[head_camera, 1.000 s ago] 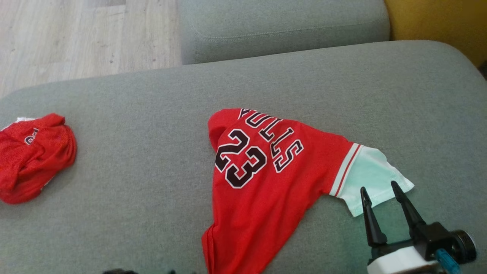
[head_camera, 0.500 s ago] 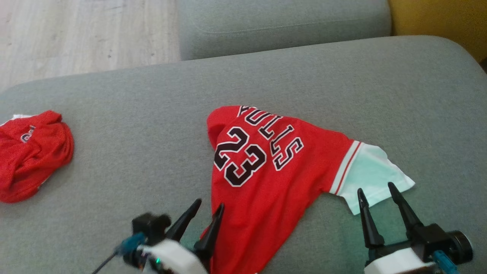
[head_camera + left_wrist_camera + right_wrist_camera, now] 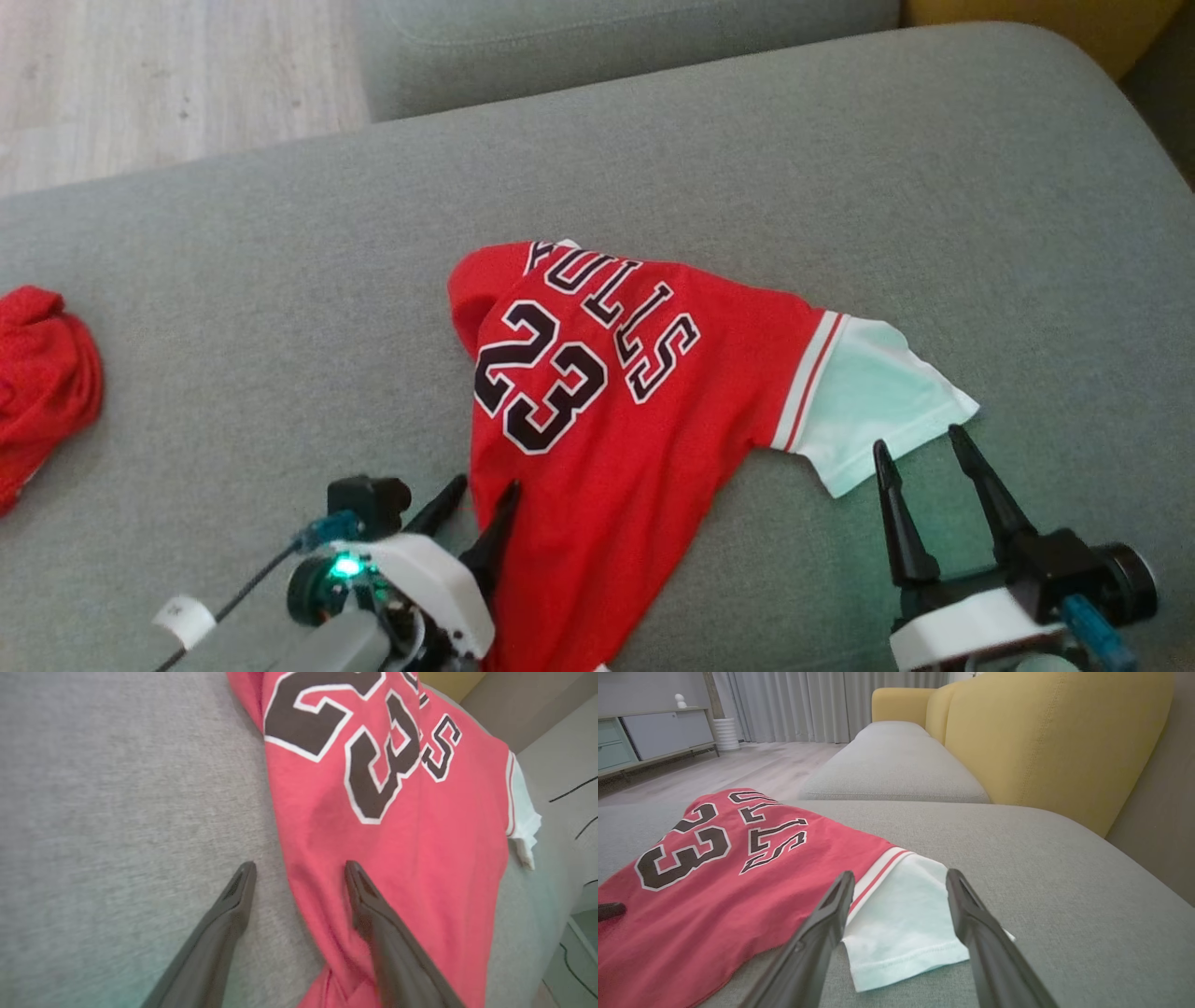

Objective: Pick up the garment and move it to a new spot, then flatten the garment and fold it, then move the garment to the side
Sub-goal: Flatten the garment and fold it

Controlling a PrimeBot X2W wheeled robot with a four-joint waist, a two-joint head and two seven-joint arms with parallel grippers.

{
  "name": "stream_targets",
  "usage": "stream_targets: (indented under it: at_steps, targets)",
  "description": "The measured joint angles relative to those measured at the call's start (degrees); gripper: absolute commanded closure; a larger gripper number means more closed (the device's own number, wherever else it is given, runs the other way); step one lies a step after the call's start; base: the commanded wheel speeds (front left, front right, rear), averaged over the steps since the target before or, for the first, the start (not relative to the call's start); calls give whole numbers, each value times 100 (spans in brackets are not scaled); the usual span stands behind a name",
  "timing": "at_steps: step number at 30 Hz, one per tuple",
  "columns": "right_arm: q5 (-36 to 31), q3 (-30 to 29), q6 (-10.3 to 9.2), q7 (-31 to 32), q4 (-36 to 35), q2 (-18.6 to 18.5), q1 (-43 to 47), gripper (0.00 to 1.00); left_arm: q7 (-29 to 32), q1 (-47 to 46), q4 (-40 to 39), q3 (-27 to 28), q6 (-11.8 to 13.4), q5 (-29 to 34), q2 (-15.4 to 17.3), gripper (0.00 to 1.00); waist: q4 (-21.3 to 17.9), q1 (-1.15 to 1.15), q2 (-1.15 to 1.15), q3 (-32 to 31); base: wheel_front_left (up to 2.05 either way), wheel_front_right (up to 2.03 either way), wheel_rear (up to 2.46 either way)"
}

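Observation:
The garment point(image 3: 607, 439) is a red jersey with black "23" and lettering and a white sleeve point(image 3: 868, 401). It lies partly spread on the grey sofa cushion point(image 3: 747, 168). My left gripper point(image 3: 485, 485) is open at the jersey's left edge. In the left wrist view this gripper point(image 3: 299, 864) straddles the edge of the garment point(image 3: 411, 826), one finger over red cloth and one over the cushion. My right gripper point(image 3: 917, 441) is open just in front of the white sleeve. In the right wrist view that gripper point(image 3: 900, 873) frames the sleeve point(image 3: 901, 924), with nothing gripped.
A second crumpled red cloth point(image 3: 42, 373) lies at the cushion's far left. Another grey cushion point(image 3: 607, 37) and wooden floor point(image 3: 140, 75) lie beyond. A yellow backrest point(image 3: 1045, 737) rises to the right. The cushion's rounded edge drops off at the right.
My left gripper has risen into view from the bottom edge and reached the jersey's left side. The camera has shifted, so the whole picture slid left. The right gripper is almost unmoved.

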Motion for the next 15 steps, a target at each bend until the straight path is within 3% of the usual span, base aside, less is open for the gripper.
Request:
stream_targets:
  at_steps: [1,2,3,4,5,15]
  targets:
    - [0,-1,0,0,-8,0,-26,0,2,-33,35,18,-114,-74,-38,0,-26,0,0,32,0,0,0]
    - [0,0,0,0,-16,0,-46,0,18,-68,57,34,-220,-165,-85,13,-49,0,0,62,0,0,0]
    - [0,9,0,0,-20,0,-74,0,38,-91,68,38,-303,-223,-119,54,-73,0,0,89,0,0,0]
    - [2,8,0,0,-20,0,-96,0,53,-118,89,35,-357,-240,-145,67,-93,0,0,112,0,0,0]
    - [4,7,0,0,-20,0,-116,0,59,-145,123,29,-398,-243,-171,100,-110,0,0,130,0,0,0]
    - [7,99,0,0,-19,0,-236,0,-211,-838,734,226,-458,-147,-133,100,-215,0,0,277,0,0,0]
